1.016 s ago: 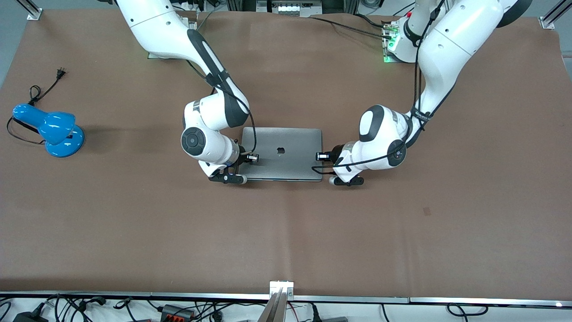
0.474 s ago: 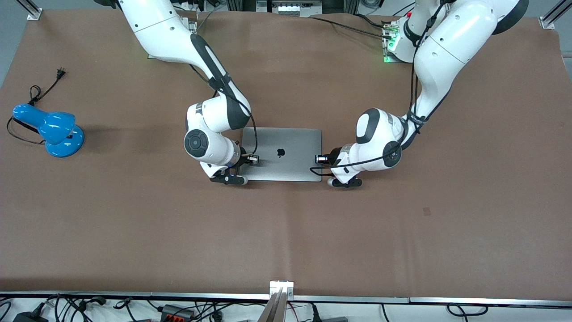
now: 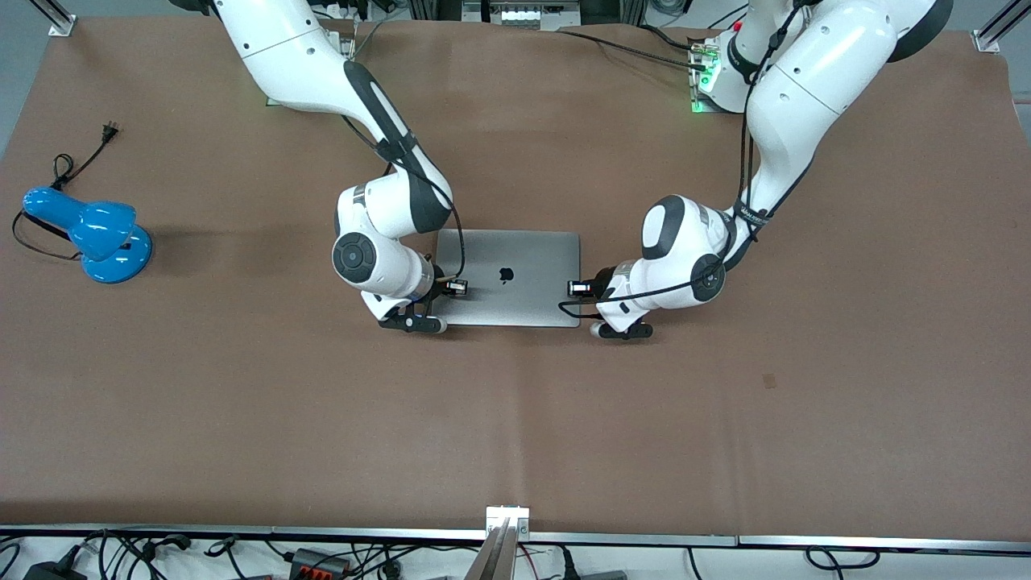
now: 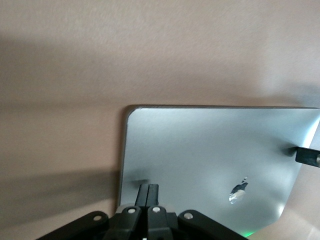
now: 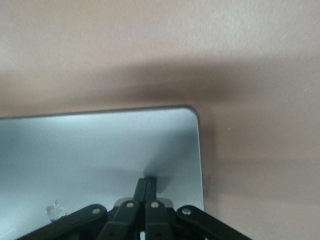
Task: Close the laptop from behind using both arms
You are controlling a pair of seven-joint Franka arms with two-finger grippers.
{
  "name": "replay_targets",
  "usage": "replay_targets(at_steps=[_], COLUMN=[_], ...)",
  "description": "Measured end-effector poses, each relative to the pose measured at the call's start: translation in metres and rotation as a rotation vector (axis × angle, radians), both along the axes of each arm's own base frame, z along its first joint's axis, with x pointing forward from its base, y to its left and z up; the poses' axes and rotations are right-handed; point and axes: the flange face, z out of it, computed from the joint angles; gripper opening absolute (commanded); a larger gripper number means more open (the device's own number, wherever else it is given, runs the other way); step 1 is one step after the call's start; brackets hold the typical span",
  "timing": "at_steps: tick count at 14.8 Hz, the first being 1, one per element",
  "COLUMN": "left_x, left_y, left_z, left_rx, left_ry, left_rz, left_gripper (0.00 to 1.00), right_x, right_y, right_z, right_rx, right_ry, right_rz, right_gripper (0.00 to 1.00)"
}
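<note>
Since a second ago the laptop [image 3: 508, 279] lid has been pressed down the last bit: a thin strip of the base was seen along the edge nearest the front camera, and now only the flat silver lid with its black apple logo [image 3: 507, 275] is seen. Both wrists have been shifted slightly since then; over the last half second almost nothing has been moved.

Toward the right arm's end of the table, a blue desk lamp [image 3: 90, 230] is noted lying with its black cord trailing, well apart from the laptop.

Next, the right gripper [image 3: 456, 286] is seen over the lid near that arm's side edge. Its fingers [image 5: 146, 187] are held together, tips touching the lid, nothing clamped between them.

The laptop is found closed at mid-table on the brown mat [image 3: 515, 419], between the two wrists.

The left gripper [image 3: 575, 286] is placed at the lid's edge on the left arm's side, fingers [image 4: 148, 192] likewise pressed together against the lid, gripping nothing.
</note>
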Motion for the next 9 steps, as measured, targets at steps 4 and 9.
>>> replay_targets(at_steps=[4, 9], left_x=[0.007, 0.018], left_y=[0.004, 0.032], left_z=[0.033, 0.082], left_rx=[0.001, 0.039], left_ry=[0.003, -0.005], left_rz=[-0.029, -0.043], left_gripper=[0.0, 0.02], right_x=[0.022, 0.039], right_y=[-0.02, -0.067], right_z=[0.044, 0.157], right_rx=[-0.027, -0.107], right_ry=[-0.048, -0.065], right_rz=[0.01, 0.062], right_gripper=[0.0, 0.0])
